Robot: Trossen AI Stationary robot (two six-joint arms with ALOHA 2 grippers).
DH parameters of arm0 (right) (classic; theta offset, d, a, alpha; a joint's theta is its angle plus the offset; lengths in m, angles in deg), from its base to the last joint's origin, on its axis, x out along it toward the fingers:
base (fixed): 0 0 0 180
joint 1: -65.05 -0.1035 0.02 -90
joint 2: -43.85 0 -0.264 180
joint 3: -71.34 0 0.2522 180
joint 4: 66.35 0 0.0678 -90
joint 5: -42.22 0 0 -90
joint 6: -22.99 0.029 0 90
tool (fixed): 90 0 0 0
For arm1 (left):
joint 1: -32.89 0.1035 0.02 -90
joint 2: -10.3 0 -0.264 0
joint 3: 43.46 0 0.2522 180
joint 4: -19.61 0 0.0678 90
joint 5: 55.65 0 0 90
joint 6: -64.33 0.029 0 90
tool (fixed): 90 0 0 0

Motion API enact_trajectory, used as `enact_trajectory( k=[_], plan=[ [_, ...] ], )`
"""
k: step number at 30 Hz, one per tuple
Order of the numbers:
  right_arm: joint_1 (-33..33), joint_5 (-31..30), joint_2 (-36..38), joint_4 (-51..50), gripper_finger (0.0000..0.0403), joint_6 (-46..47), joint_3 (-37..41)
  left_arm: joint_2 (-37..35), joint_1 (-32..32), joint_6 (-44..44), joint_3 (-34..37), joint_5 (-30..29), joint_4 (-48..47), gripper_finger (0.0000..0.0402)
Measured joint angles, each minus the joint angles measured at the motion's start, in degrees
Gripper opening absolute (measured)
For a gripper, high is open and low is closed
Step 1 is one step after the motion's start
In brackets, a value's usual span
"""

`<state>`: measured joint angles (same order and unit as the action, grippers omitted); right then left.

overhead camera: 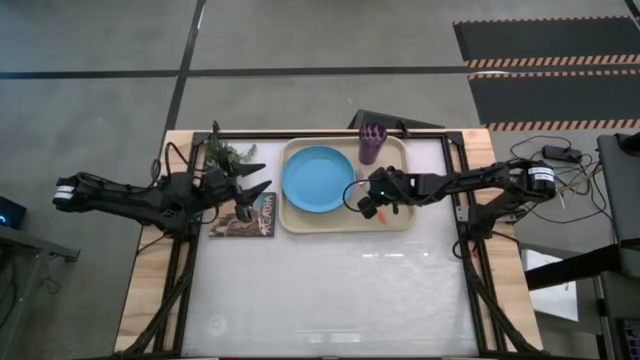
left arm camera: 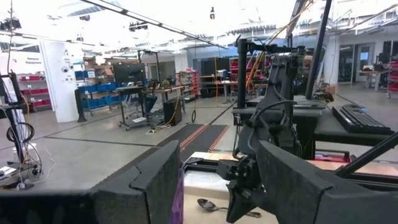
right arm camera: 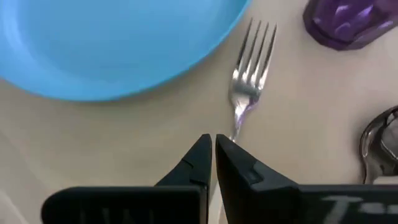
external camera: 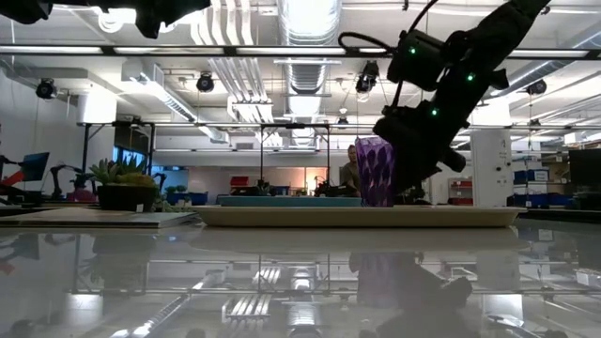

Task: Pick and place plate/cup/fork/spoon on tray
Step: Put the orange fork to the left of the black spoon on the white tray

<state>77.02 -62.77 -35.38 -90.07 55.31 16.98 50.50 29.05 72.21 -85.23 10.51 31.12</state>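
The right claw is pressed together on the handle of the fork, low over the tray near its front rim. The tines lie just right of the plate edge. The cup stands in the tray's far right corner, and the spoon lies close by. The left claw is spread, waiting above the book left of the tray. The near half of the surface is bare.

I'm looking at an industrial lab/workshop. Exposed ceiling ducts, blue storage bins, red shelving racks. Hazard-striped floor mats beside my table.
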Motion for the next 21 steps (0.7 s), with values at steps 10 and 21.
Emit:
enact_trajectory(
  k=[10,21],
  plan=[
    [0.46,-4.51,-7.91,1.97,0.0011,-0.95,-1.22,-0.15,0.00,0.07,-0.07,-0.02,0.14,0.0196],
    [1.93,-5.52,-10.01,-0.20,0.0011,-0.01,-3.02,-0.17,0.00,0.38,-0.02,-0.02,0.15,0.0196]
  ],
)
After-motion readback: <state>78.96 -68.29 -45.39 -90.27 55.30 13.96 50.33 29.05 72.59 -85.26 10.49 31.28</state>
